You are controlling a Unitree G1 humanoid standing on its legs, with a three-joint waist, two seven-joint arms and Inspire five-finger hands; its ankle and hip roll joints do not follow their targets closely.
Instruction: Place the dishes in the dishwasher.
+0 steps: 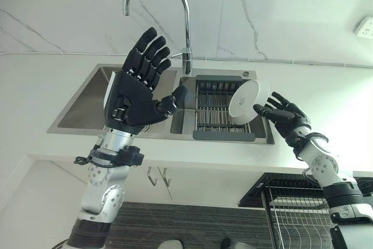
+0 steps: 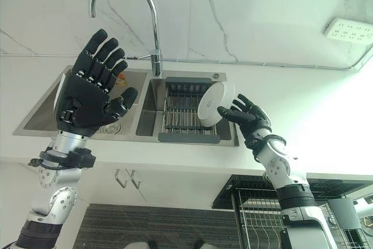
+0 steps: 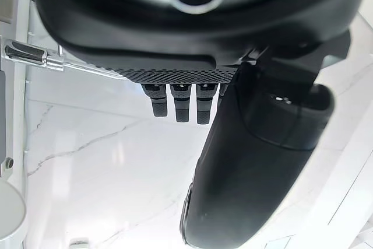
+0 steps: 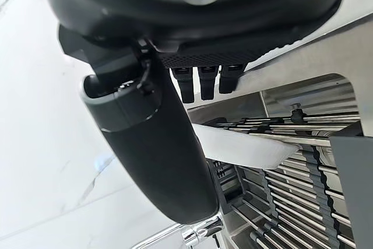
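Dishwasher loading has only begun: your right hand (image 1: 287,116) is at the round white ceramic dish (image 1: 247,101), which stands on edge, tilted, over the dark wire drying rack (image 1: 217,111) set in the right basin of the stainless steel double sink (image 1: 81,112). The thumb shows in front of the dish's lower rim and the fingers are spread beside and behind it. In the right wrist view the thumb lies across the near face of the dish (image 4: 245,147) with the fingertips (image 4: 201,83) past it, but I cannot tell if the fingers truly press the back, or if you have any grip on the dish yet. Your left hand (image 1: 135,88) is raised over the left basin, palm forward, fingers straight and wide, holding nothing, just in front of the curved chrome faucet (image 1: 175,4).

To do this lift well, settle the grip first: close thumb and fingers fully across the rim before you raise it, because a glazed dish held on edge will likely slip or swing. Lift straight off the rack bars so the rim does not catch. Then carry it low and toward you, down to the open dishwasher's wire basket (image 1: 303,211) below the white countertop (image 1: 35,86) on your right. Keep the left hand where it is, clear of the faucet.
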